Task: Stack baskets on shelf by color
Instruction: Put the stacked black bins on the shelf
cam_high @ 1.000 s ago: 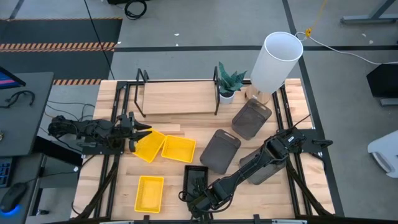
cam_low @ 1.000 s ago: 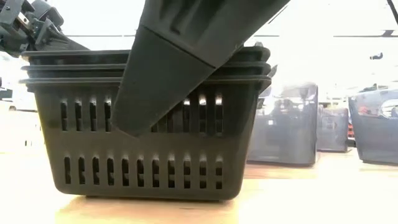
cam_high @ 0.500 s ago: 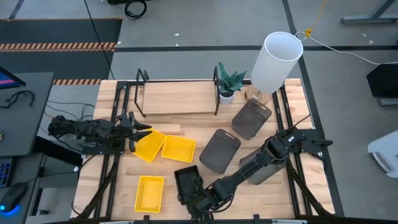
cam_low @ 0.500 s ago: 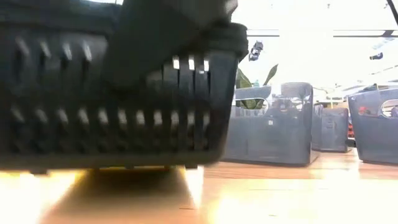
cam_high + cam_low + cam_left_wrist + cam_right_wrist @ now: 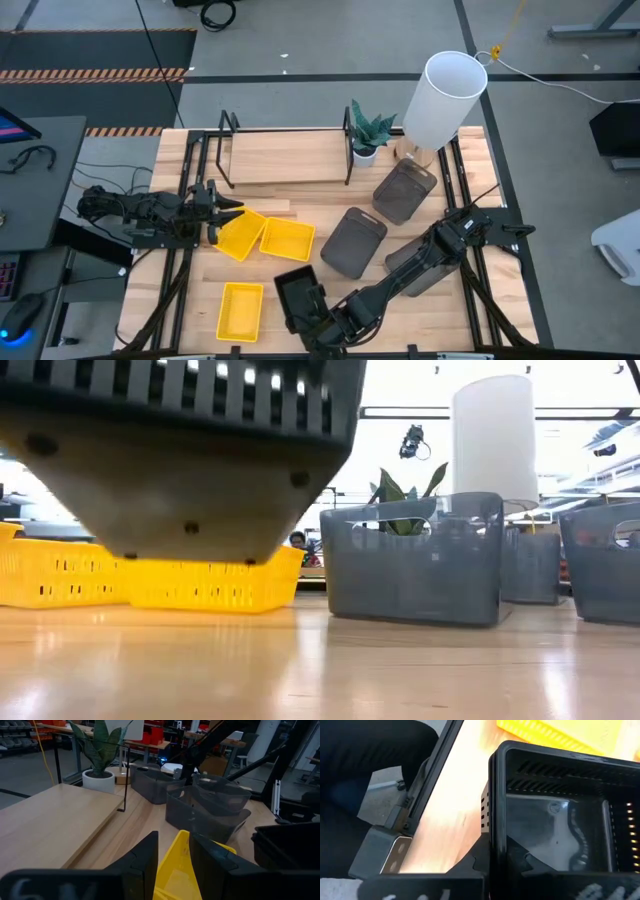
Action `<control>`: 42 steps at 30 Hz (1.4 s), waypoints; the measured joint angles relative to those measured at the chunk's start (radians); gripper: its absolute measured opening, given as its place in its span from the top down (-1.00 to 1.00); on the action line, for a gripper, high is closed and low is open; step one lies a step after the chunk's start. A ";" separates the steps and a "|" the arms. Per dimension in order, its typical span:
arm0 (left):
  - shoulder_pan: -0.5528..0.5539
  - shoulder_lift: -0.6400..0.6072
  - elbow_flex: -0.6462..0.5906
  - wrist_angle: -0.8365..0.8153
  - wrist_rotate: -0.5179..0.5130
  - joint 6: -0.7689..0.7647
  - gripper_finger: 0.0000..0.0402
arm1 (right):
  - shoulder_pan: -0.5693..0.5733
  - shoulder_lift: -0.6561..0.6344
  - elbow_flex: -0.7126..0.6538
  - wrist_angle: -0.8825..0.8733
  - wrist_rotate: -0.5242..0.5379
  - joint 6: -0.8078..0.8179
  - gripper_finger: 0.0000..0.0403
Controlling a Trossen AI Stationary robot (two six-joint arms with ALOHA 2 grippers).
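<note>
High view: right gripper (image 5: 322,322) was clamped on the black mesh basket stack (image 5: 297,296) at the table's near edge, the shelf (image 5: 285,156) bare; low view: stack (image 5: 190,450) hung clear of the tabletop, so carrying to the shelf seemed next; left wrist view: left gripper (image 5: 172,862) was parted and empty above a yellow basket (image 5: 177,870).

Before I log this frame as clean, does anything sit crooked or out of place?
The black mesh plastic basket, pinched by its wall in the right gripper at the table's near edge, hangs tilted off the tabletop, its underside showing in the low view. Nothing looks spilled or damaged.
</note>
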 joint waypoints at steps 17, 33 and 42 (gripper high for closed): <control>0.000 0.000 0.000 0.000 0.000 0.000 0.42 | -0.055 -0.020 0.115 -0.237 0.116 -0.019 0.89; 0.000 0.000 0.000 0.000 0.000 0.000 0.42 | -0.166 -0.032 0.112 -0.302 0.142 -0.120 0.91; 0.000 0.000 0.000 -0.001 0.000 0.000 0.42 | -0.206 -0.039 0.066 -0.317 0.126 -0.168 0.91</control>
